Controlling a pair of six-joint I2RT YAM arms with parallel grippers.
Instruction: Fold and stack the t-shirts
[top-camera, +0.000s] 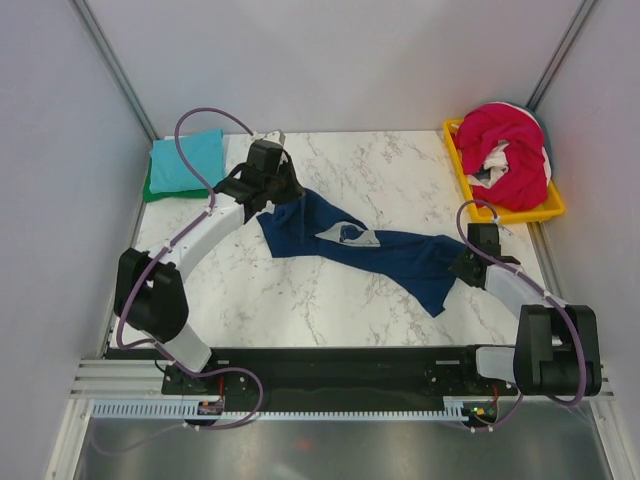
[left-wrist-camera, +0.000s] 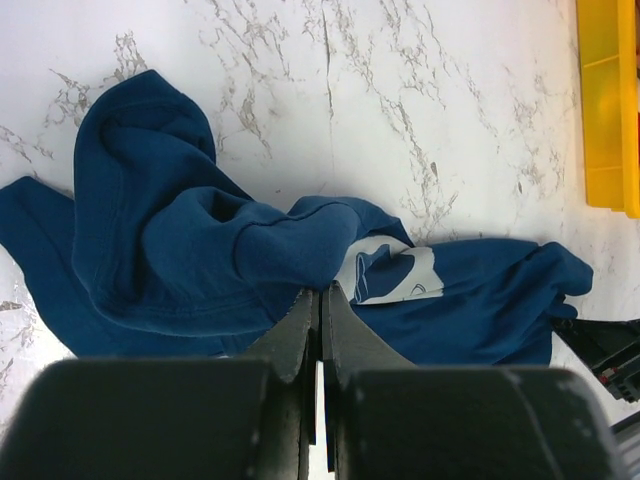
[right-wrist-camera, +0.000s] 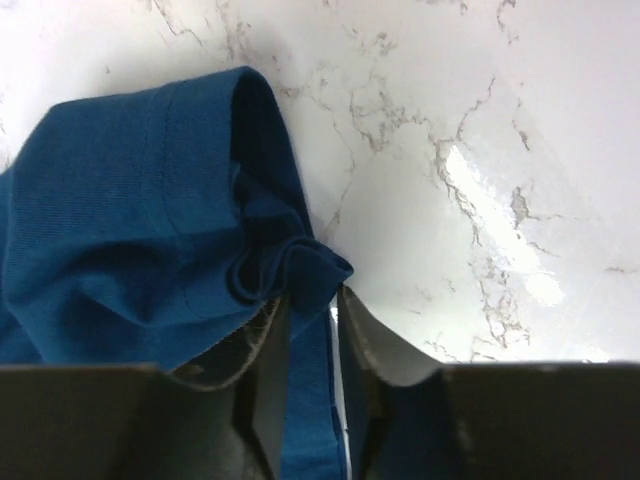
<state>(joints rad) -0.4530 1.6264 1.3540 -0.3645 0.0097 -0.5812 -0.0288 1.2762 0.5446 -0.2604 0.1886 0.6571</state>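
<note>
1. Navy cloth covers the left part of the right wrist view. The right claw (right-wrist-camera: 315, 300) stands narrow, with a bunched edge of the navy t-shirt (top-camera: 400, 255) pinched between its fingers at the lower right of the overhead view, probably to anchor that end.
2. Across the middle of the marble surface (top-camera: 380, 170), the shirt lies as a crumpled band running from lower right to upper left. Its pale print (top-camera: 350, 235) faces up. It is not yet flat, so spreading it looks like the step in hand.
3. At the band's upper-left end, the left claw (left-wrist-camera: 320, 295) is pressed tight, and cloth bunches right at its tips. It appears to be gripping the opposite end, so the two arms can pull the shirt taut.
4. Further back at upper left, a folded teal t-shirt (top-camera: 188, 158) rests on a green t-shirt (top-camera: 150, 190), seemingly the finished stack.
5. At upper right, the yellow tray (top-camera: 520, 214) holds a red t-shirt (top-camera: 505, 140) and a white t-shirt (top-camera: 497, 160), both heaped up and unfolded.
</note>
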